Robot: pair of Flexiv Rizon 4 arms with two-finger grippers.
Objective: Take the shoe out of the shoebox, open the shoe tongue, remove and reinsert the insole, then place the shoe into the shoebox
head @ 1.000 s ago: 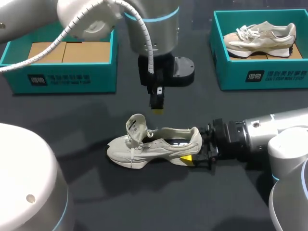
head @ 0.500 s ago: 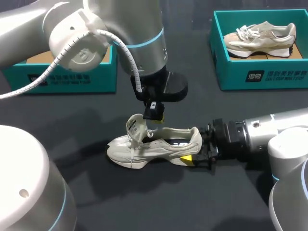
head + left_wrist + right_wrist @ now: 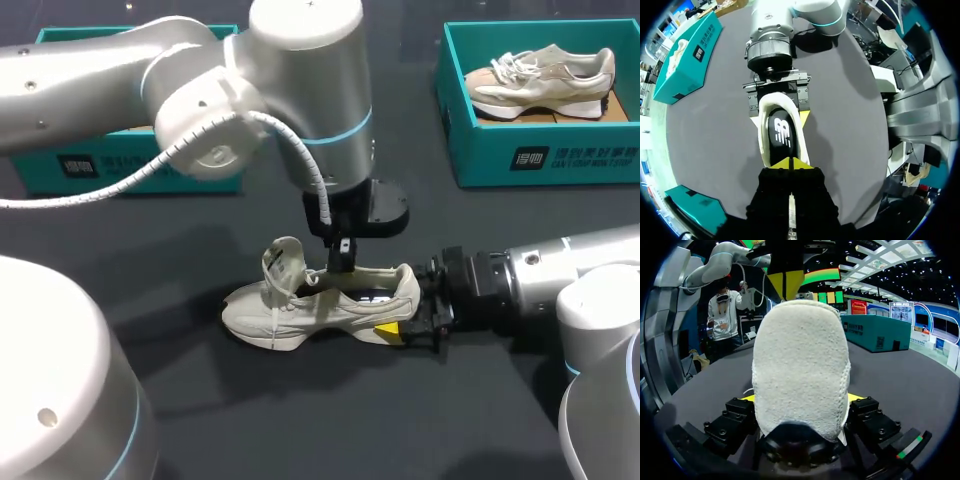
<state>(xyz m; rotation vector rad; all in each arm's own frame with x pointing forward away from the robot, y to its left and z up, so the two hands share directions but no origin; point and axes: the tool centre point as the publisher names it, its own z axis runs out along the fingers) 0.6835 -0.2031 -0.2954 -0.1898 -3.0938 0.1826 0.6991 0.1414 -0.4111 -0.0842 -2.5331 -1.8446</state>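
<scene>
An off-white sneaker [image 3: 330,300] stands on its sole mid-surface [image 3: 300,420], toe pointing left, its tongue [image 3: 283,262] pulled upright. A black insole [image 3: 782,135] with white print lies inside. The teal right shoebox [image 3: 540,160] holds a matching sneaker [image 3: 540,80]. The teal left shoebox [image 3: 120,165] is mostly hidden.

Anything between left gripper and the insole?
Nothing visible. Tongue is folded up toward the toe, so the insole lies bare just ahead of the left gripper. Right gripper only clamps the heel.
</scene>
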